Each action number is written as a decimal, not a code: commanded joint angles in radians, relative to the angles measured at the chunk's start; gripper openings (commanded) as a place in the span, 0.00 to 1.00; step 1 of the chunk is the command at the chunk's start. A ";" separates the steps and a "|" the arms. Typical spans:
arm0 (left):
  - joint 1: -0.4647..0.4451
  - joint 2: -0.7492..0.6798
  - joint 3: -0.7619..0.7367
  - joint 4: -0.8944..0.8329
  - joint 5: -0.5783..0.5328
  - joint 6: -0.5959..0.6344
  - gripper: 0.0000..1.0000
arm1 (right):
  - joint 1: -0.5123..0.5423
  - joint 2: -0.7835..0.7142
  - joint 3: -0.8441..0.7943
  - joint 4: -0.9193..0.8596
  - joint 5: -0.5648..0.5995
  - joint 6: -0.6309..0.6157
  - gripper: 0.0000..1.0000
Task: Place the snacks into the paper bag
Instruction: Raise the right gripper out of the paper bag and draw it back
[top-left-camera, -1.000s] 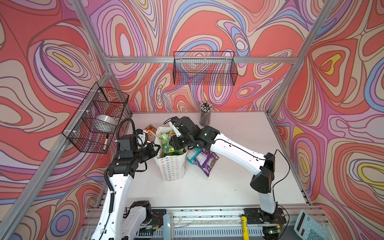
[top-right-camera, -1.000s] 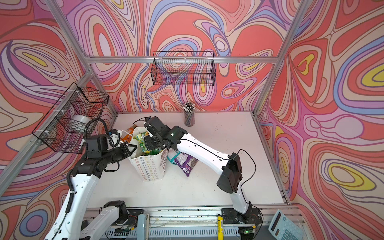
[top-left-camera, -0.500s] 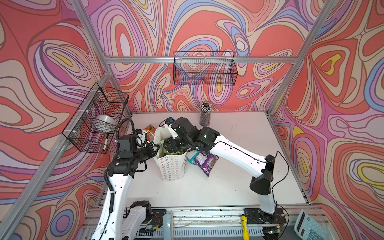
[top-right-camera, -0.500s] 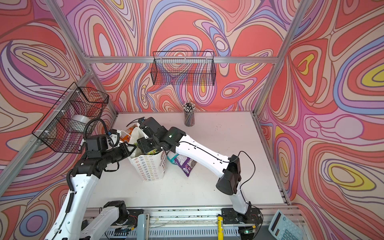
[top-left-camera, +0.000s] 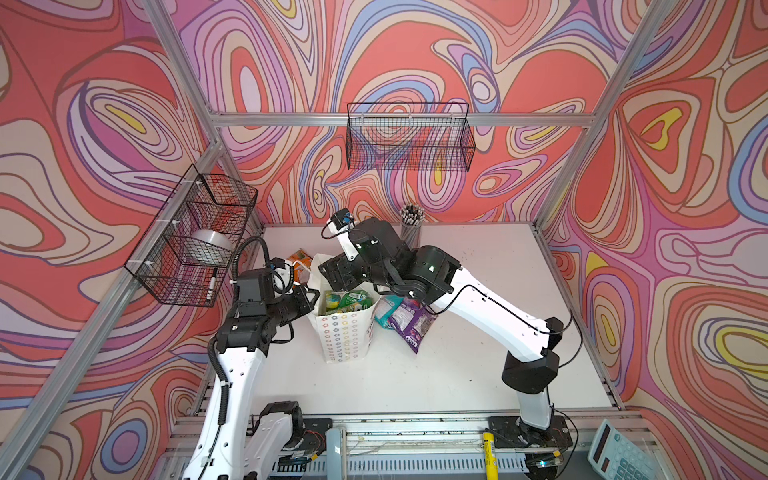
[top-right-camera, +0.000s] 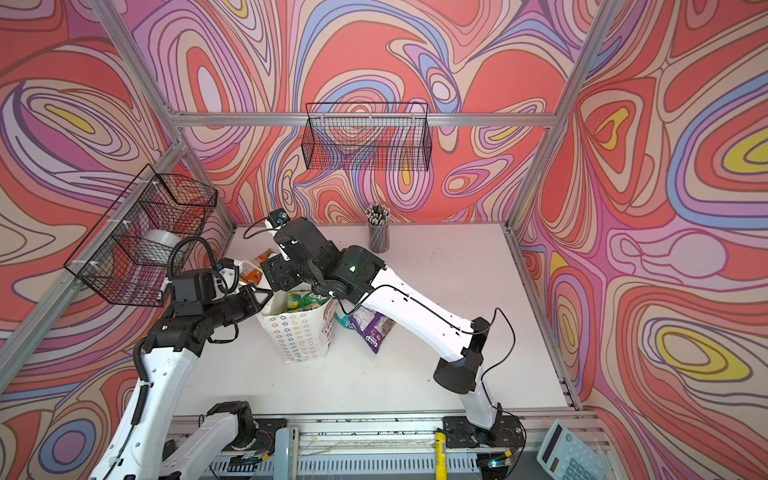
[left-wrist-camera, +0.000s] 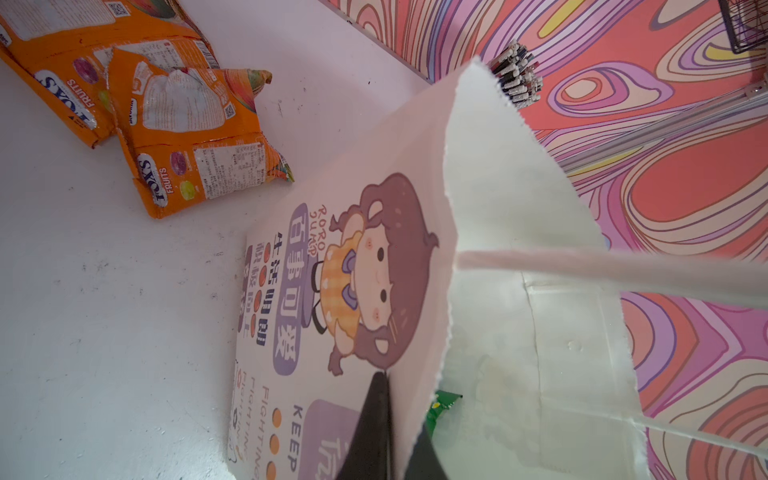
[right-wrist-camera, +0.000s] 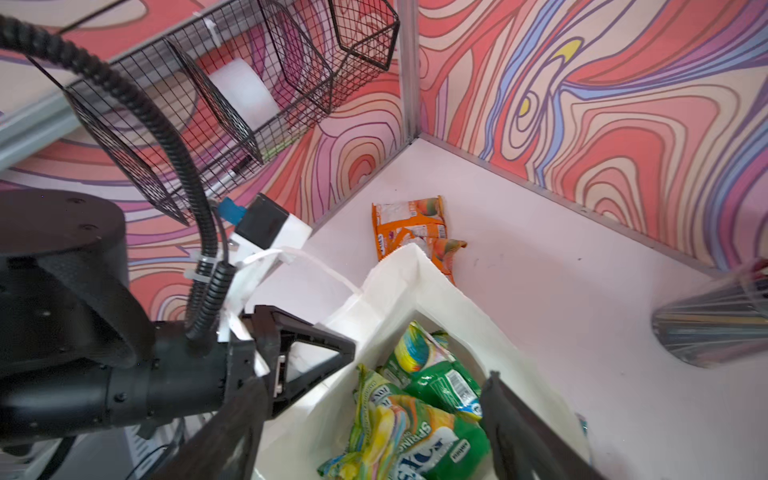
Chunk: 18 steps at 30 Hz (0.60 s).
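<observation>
Paper bag (top-left-camera: 345, 332) stands upright on the table (top-left-camera: 457, 374), mouth open. Star pattern shows on its side in both top views, and the cartoon print (left-wrist-camera: 374, 282) is on the face next to the left jaws. Inside the bag are green pouches (right-wrist-camera: 415, 399), piled loose, their tops showing at the mouth.

Left gripper (left-wrist-camera: 395, 436): jaws together on the bag's rim, one finger outside the printed face and one inside, paper pinched between. A cord handle (left-wrist-camera: 582, 270) crosses just past the jaw tips.

Right gripper (right-wrist-camera: 370, 386): jaws wide apart with nothing between them, poised over the bag mouth. The green pouches lie directly below the gap. The tips do not touch them.

Outside the bag, two orange pouches (left-wrist-camera: 187, 137) lie flat on the table, overlapping, beyond the left jaws on the printed-face side and apart from the bag. A teal pouch (top-left-camera: 386, 311) and a purple pouch (top-left-camera: 411, 326) lie on the table under the right arm, behind the right jaws. The teal one is touching or just beside the bag wall, cannot tell which. Pencil cup (top-left-camera: 410, 232) stands farther back, well apart from both sets of jaws.
</observation>
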 joint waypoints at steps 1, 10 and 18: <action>0.000 0.000 -0.006 0.013 0.016 -0.002 0.00 | -0.001 -0.120 -0.006 -0.049 0.188 -0.028 0.96; 0.000 0.000 -0.006 0.010 0.006 -0.004 0.00 | -0.025 -0.340 -0.208 -0.112 0.368 0.099 0.98; 0.000 0.009 -0.008 0.011 0.012 -0.005 0.00 | -0.107 -0.389 -0.408 -0.039 0.129 0.255 0.98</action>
